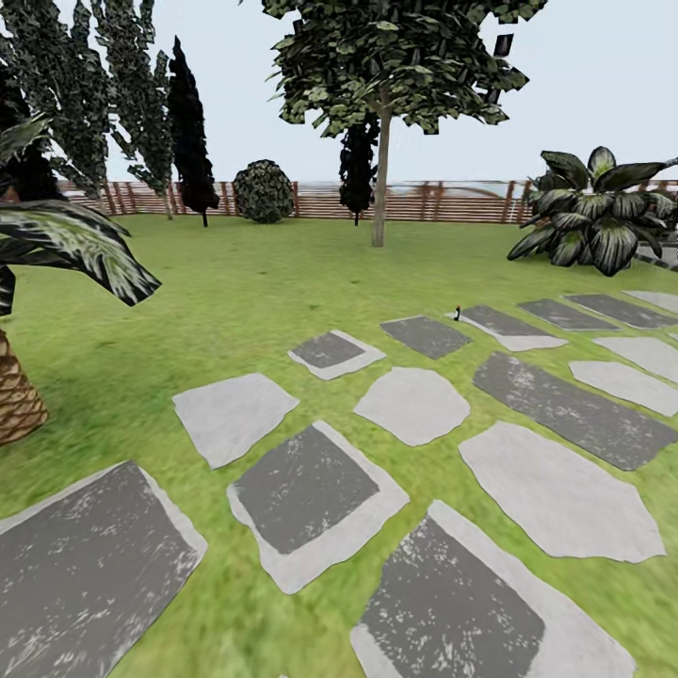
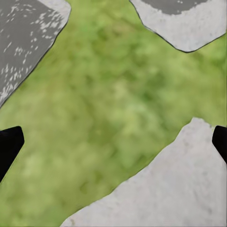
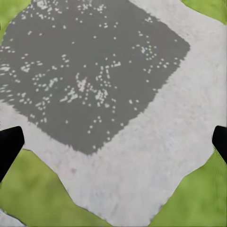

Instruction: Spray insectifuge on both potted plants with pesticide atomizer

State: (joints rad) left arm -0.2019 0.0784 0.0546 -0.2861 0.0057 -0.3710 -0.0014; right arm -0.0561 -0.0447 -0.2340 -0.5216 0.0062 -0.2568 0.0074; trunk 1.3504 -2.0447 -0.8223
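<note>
A tiny dark upright object point(image 1: 458, 313) is seen right of centre in the head view, standing at the edge of a pale stepping stone point(image 1: 508, 327); it may be the pesticide atomizer, but it is too small for that to be told, and no label or writing can be read on it. It lies far up the garden, well apart from both tools.

In the left wrist view the left tool point(image 2: 113, 144) is shown as two black fingertips point(image 2: 9, 144) at the opposite edges of the frame — spread wide, with nothing between them but blurred lawn point(image 2: 104, 109) and the corner of a pale stone point(image 2: 170, 189). In the right wrist view the right tool point(image 3: 113, 144) is likewise spread wide and holds nothing; beneath it a grey-centred slab point(image 3: 94, 71) with white flecks is seen, bordered by grass.

The ground in the head view is green lawn point(image 1: 217, 282) set with flat stepping stones, some pale, some dark in the middle. A scaly brown palm trunk point(image 1: 14, 395) is cut off at the left edge. A slim-trunked tree point(image 1: 381, 141) stands at upper centre, and a broad-leaved striped plant point(image 1: 593, 221) sits at the upper right. A brown slatted fence point(image 1: 443, 201) runs across the back — dark conifers point(image 1: 188, 132) and a round bush point(image 1: 264, 191) are placed before it.
</note>
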